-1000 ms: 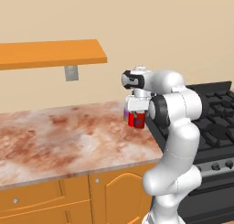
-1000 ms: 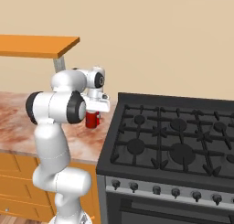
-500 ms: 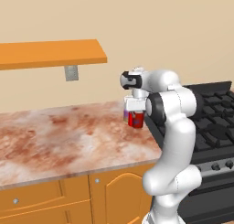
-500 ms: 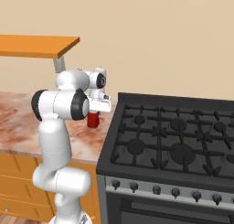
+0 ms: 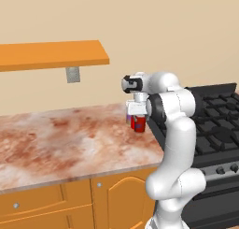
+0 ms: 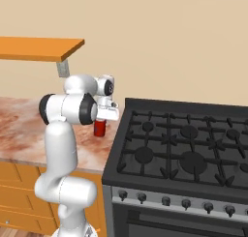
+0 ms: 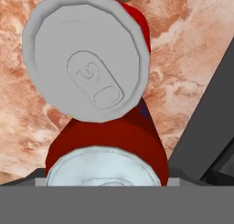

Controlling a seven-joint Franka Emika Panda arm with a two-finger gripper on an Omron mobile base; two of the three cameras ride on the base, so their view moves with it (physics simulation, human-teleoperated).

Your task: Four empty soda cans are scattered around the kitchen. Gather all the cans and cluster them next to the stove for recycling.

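Two soda cans (image 5: 138,124) stand upright on the counter and a third is held just above it, in a tight bunch, just beside the stove (image 6: 184,149): two red cans (image 7: 87,58) close together and a purple can (image 5: 128,116) just behind them. One red can is between the fingers of the claw (image 5: 138,117) and the other two stand just beyond it, with their long axes in line with your approach. The claw is clamped on a red one.

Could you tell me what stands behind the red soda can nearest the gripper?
Behind the red soda can stands another red can, a purple can beyond; their lower bodies are covered.
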